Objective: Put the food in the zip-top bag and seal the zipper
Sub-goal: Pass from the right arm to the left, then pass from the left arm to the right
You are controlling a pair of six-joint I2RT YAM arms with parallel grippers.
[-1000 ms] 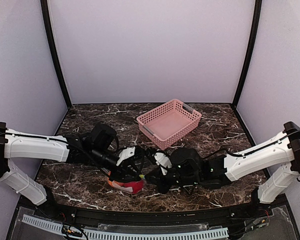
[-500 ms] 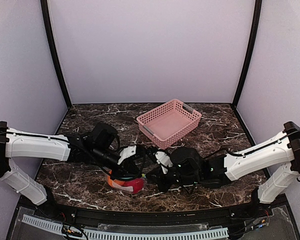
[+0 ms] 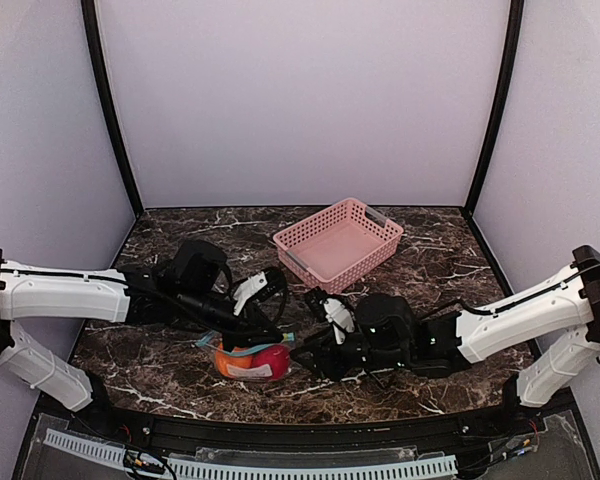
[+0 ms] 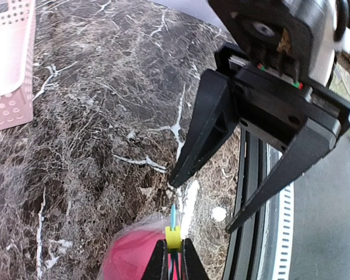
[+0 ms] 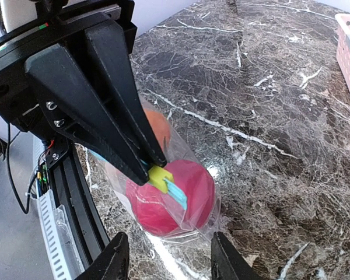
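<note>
The clear zip-top bag (image 3: 248,364) lies near the table's front edge with the food in it: a red piece (image 5: 184,195) and, to the left of it, an orange piece (image 5: 160,129). My left gripper (image 3: 268,335) (image 4: 174,246) (image 5: 149,169) is shut on a yellow slider (image 5: 159,177) that sits on the teal zipper (image 5: 177,195), whose end sticks out past the slider. My right gripper (image 3: 308,354) (image 5: 169,262) (image 4: 201,204) stands open just to the right of the bag, facing the left one, with nothing between its fingers.
A pink slotted basket (image 3: 338,245) (image 4: 9,58) stands at the back middle of the dark marble table (image 3: 430,260). A black rail (image 3: 310,425) runs along the front edge just beyond the bag. Purple walls close in the back and sides.
The right gripper has opened and drawn back a little to the right. The left jaws have closed on the slider, and the left arm has shifted slightly left.
</note>
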